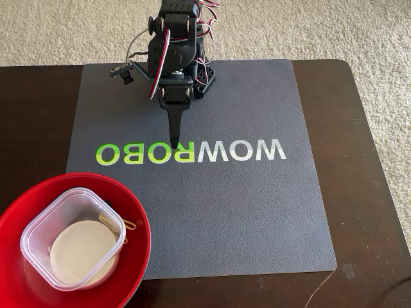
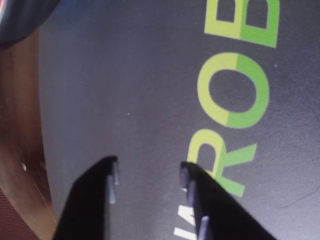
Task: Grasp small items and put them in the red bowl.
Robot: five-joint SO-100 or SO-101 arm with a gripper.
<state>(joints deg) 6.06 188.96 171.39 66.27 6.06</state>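
Note:
The red bowl (image 1: 38,196) sits at the bottom left of the fixed view, half on the mat's corner. Inside it lies the clear square container (image 1: 38,221) with the small white bowl (image 1: 80,253) in it. Something small and pale lies in the red bowl beside the container. The black clip does not show. My gripper (image 1: 174,140) points down at the mat's lettering, well apart from the bowl. In the wrist view the gripper (image 2: 148,167) has its jaws a little apart with nothing between them, over bare mat.
A grey mat (image 1: 225,212) with "WOWROBO" lettering (image 1: 192,153) covers most of the dark wooden table (image 1: 366,160). The arm's base (image 1: 192,77) stands at the mat's far edge. Beige carpet (image 1: 385,32) surrounds the table.

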